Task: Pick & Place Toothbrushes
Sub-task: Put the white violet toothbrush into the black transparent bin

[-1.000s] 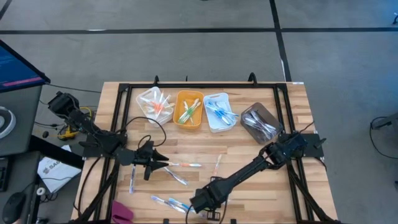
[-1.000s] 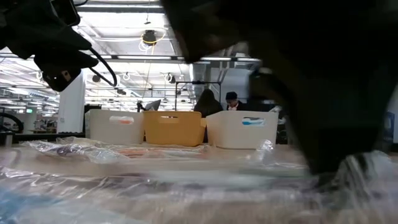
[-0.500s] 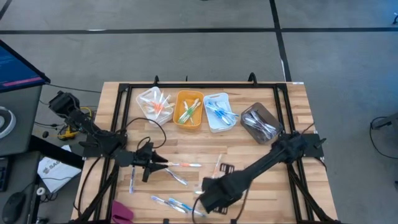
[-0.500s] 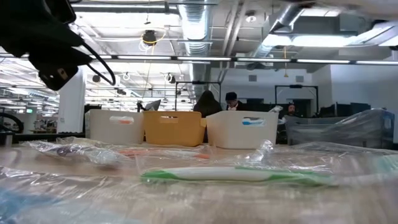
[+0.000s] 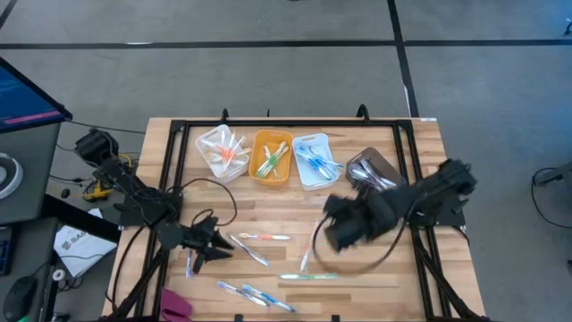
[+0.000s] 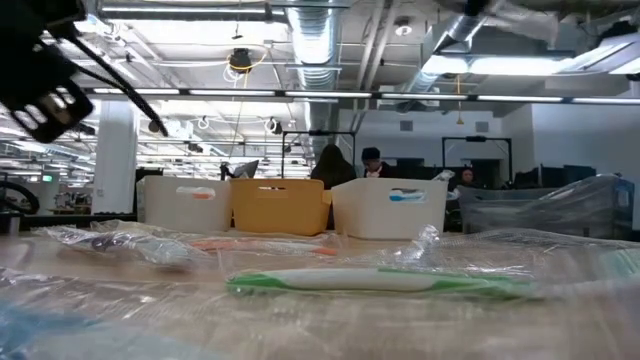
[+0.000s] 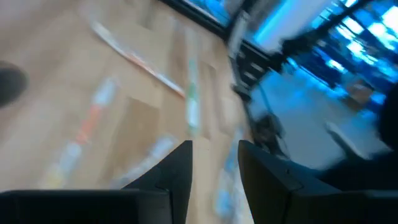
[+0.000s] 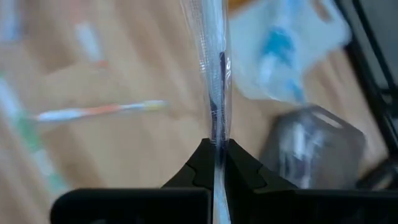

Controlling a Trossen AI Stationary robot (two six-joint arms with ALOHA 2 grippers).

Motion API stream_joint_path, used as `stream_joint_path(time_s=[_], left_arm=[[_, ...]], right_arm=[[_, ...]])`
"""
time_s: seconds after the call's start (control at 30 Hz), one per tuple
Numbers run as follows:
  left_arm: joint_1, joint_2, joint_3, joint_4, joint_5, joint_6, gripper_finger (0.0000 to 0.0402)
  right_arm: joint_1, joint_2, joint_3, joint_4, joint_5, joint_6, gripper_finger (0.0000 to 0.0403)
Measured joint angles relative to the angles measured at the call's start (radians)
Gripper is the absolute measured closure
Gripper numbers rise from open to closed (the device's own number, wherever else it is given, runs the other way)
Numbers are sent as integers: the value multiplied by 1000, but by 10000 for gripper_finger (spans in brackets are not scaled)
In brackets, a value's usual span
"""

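Wooden slats make up the table [image 5: 295,197], with four bins ranged along its far edge. The right gripper [image 8: 214,152] is pinched tight on a wrapped dark toothbrush [image 8: 213,74], held above the table's middle, near the grey bin [image 5: 375,174] at the right end of the row. The left gripper [image 7: 214,165] hovers partly open, holding nothing, near the left edge, close to loose toothbrushes [image 5: 264,237]; a green one [image 5: 308,276] lies by the near edge. I judge the thin wrapper could slip from the narrow pinch during a fast swing, or the brush could miss its bin.
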Motion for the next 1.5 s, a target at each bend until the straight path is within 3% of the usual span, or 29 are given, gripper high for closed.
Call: stream_joint_path(time_s=[0.13, 0.3, 0.63, 0.83, 1.03, 1.17, 1.5], left_arm=[[-67, 0, 0, 0, 15, -66, 279], [-125, 0, 0, 1, -102, -148, 279], [-137, 0, 0, 2, -301, -158, 279], [-137, 0, 0, 2, -338, -158, 279], [-136, 0, 0, 2, -338, -155, 279], [-135, 0, -1, 2, -341, -149, 279], [-136, 21, -1, 8, -338, -165, 279]], right_arm=[[-105, -167, -224, 6, 3, 45, 398], [-184, -362, -490, 174, -14, -34, 398], [-438, -640, -804, 282, -59, -99, 398], [-633, -655, -948, 453, -233, -281, 398], [-769, -589, -990, 390, -268, -234, 398], [-792, -541, -989, 375, -280, -226, 392], [-787, -429, -988, 407, -279, -185, 240]])
